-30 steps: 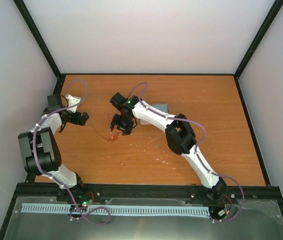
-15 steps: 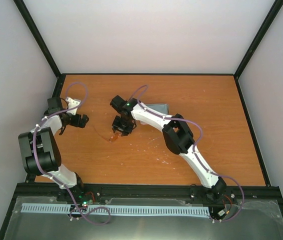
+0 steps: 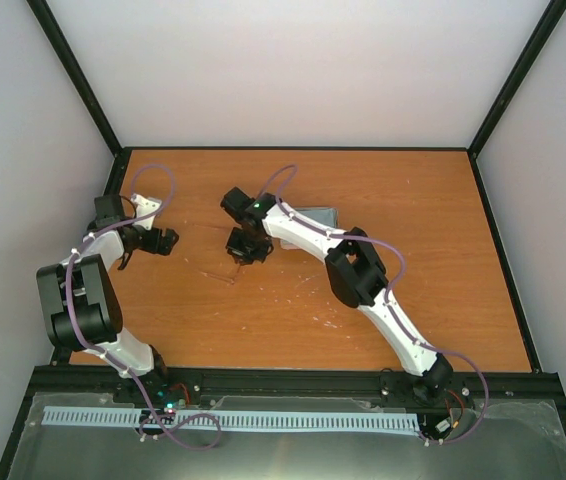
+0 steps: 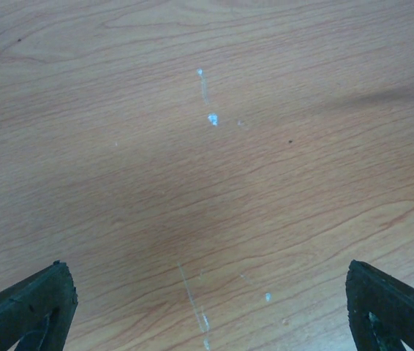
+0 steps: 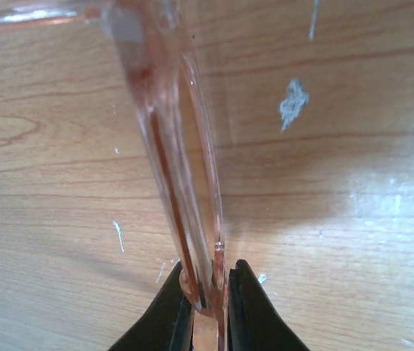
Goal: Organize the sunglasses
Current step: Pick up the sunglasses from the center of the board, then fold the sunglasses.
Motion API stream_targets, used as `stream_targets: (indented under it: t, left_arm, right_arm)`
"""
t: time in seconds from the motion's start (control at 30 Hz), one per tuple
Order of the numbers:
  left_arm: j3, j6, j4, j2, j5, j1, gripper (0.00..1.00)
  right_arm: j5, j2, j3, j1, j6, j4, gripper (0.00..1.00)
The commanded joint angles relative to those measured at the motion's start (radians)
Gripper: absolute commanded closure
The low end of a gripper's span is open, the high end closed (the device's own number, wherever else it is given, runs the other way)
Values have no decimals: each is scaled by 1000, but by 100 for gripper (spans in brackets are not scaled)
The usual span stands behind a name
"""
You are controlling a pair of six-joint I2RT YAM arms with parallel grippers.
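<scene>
Right claw (image 5: 208, 291) pinched tight on the thin amber sunglasses (image 5: 170, 146), frame running toward seven o'clock from its tips, over the wooden bench (image 3: 413, 250), left claw (image 4: 207, 292) spread wide, holding nothing, at the bench's nine o'clock side

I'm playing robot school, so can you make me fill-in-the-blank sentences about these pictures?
1. The right gripper is ____ on the thin, translucent amber sunglasses.
2. The left gripper is wide ____ and holds nothing.
3. The orange-brown tabletop is made of ____.
Missing words: shut, open, wood.
</scene>
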Motion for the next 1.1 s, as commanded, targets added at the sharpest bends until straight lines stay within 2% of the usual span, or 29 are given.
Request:
stream_targets:
  t: [0.0, 0.07, 0.17, 0.2, 0.23, 0.27, 0.33, 0.47, 0.67, 0.77, 0.93, 1.07]
  left_arm:
    - [7, -11, -18, -55, 119, 8, 0]
    - [15, -14, -41, -87, 188, 8, 4]
    - [84, -45, -99, -110, 283, 8, 20]
    - [122, -60, -126, -112, 314, 7, 34]
    - [158, -79, -153, -116, 344, 8, 53]
    - [196, -94, -174, -122, 374, 8, 63]
    - [256, -116, -191, -138, 423, 5, 70]
    - [341, -177, -169, -129, 546, -36, 69]
    - [445, -310, -78, -75, 587, -242, 70]
    - [548, -260, -150, -11, 566, -322, 70]
    - [636, -299, -113, 49, 568, -355, 71]
    - [631, -336, -96, 73, 588, -402, 71]
  right_arm:
    - [51, -7, 43, -17, -62, -40, 97]
    - [49, -43, 27, -30, -121, -13, 97]
    - [2, -114, -21, -68, -281, 54, 97]
    - [-23, -143, -56, -87, -344, 81, 97]
    - [-61, -171, -87, -108, -407, 105, 97]
    - [-72, -201, -111, -129, -462, 123, 97]
    - [-142, -246, -135, -171, -568, 140, 97]
    - [-318, -280, -99, -241, -775, 110, 97]
    - [-508, -283, -66, -264, -865, 105, 97]
    - [-560, -291, -59, -264, -885, 109, 97]
    - [-609, -319, -59, -264, -935, 73, 97]
    - [-609, -340, -61, -265, -907, 107, 97]
